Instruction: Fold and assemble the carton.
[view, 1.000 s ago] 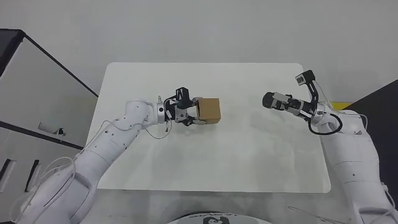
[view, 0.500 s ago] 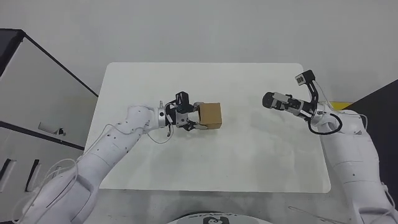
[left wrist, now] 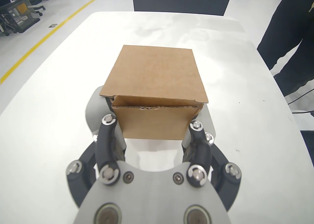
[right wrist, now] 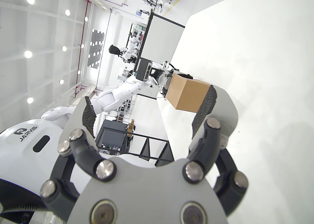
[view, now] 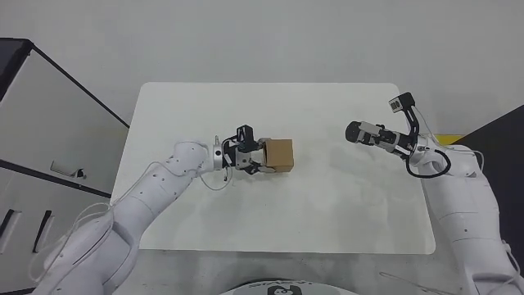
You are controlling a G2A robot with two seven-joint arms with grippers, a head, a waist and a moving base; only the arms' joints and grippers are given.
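Carton (view: 280, 155): sitting mid desk (view: 344, 213), being pinched on both sides by the left tool (left wrist: 154, 121), sliding a little closer to the robot than before, looking nearly done, right tool (right wrist: 148, 109) waiting wide open, far off.

Everything is very bright. The light comes from above, from round lamps (right wrist: 28, 54) on the ceiling (they glow as white dots in the right wrist view). The white desk (view: 327, 115) shines so much that it looks almost blank in places. The carton (left wrist: 157, 75) throws just a small, soft shadow on the desk beside it. Near the edges of both wrist views, things look bent and stretched.
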